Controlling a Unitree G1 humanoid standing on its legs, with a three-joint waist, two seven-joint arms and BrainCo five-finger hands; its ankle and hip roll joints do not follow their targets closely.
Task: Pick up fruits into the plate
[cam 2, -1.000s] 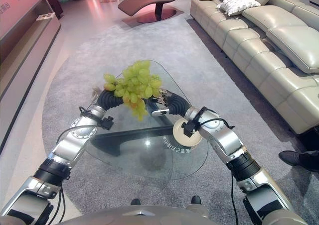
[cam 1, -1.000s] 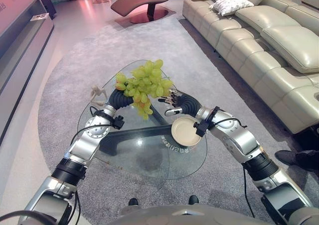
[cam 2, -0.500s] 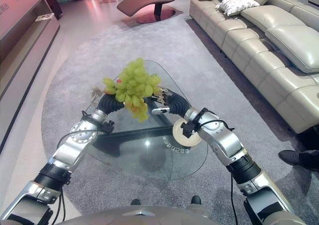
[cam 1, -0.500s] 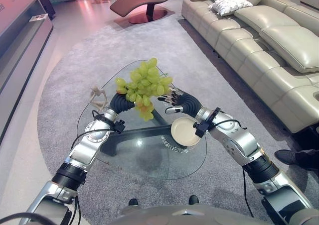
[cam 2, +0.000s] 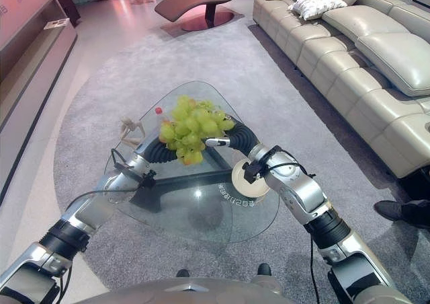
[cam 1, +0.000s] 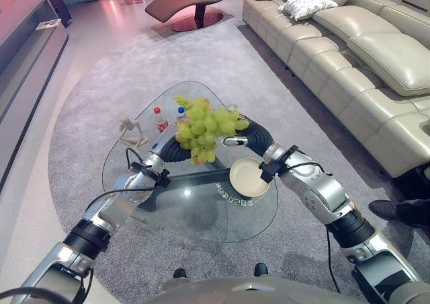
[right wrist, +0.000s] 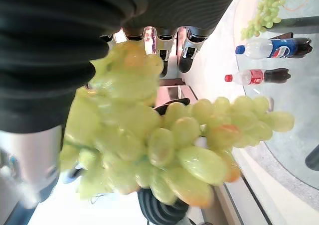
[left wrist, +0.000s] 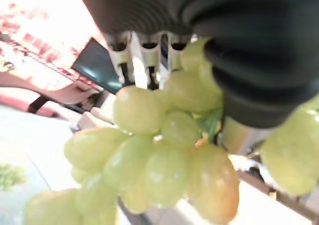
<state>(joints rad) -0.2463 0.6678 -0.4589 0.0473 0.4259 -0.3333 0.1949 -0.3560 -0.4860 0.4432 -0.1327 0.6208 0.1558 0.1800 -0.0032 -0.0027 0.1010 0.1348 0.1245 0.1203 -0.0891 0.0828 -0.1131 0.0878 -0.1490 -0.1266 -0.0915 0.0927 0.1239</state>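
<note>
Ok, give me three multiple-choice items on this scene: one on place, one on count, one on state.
1. Where is the bunch of green grapes?
A. on the plate
B. held up in the left hand above the glass table
C. on the sofa

2. How many bottles stand on the table?
A. two
B. four
C. none

3. What state is the plate in?
A. full of grapes
B. empty
C. upside down

Answers: 1 B, the left hand carries the bunch; 2 A, a red-capped and a blue-capped one; 3 B, its inside is bare.

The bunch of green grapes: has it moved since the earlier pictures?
Yes. The bunch of green grapes has come down and rightward, nearer the round beige plate.
</note>
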